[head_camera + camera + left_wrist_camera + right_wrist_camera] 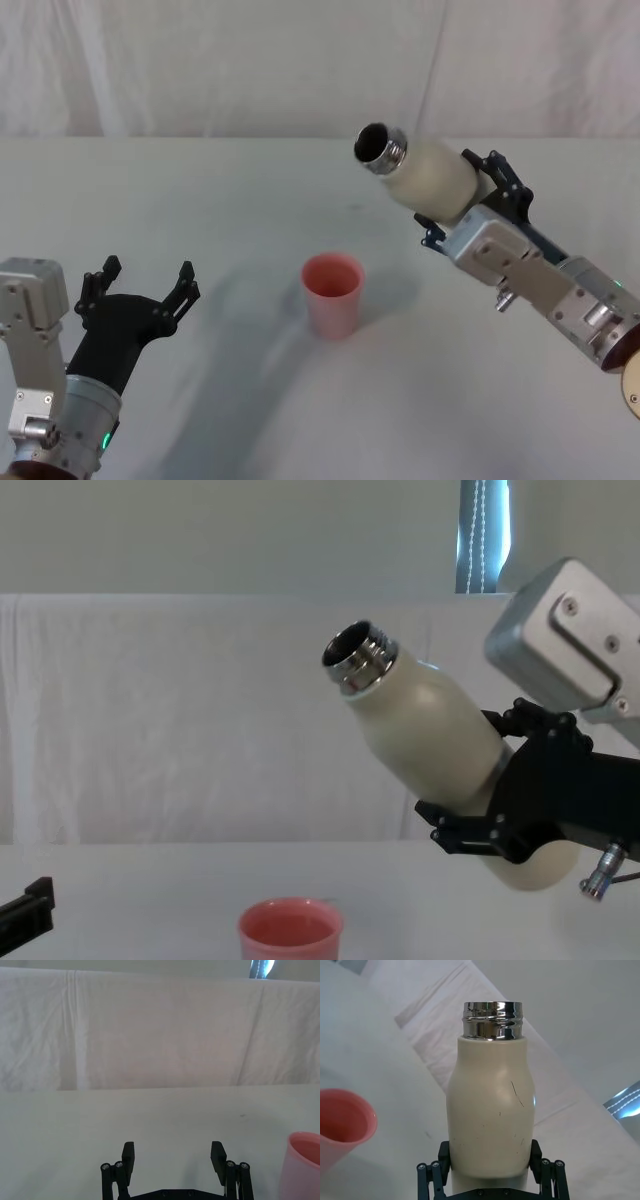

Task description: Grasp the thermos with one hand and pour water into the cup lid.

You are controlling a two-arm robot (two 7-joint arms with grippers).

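Right claw (462, 196) clamped on tilted thermos (425, 176), neck up-left toward cup lid (332, 293)

Table (200, 200): wide and flat, with a bare white top.
Cloth: white, with soft folds and some grey shadows.
Cup (332, 294): small, round and pink. It stands upright on the table, near the middle.
Cup mouth: open and facing up.
Around the cup: bare white table top on every side.
Far edge of the table: it meets a white cloth (180, 720) that hangs behind it.
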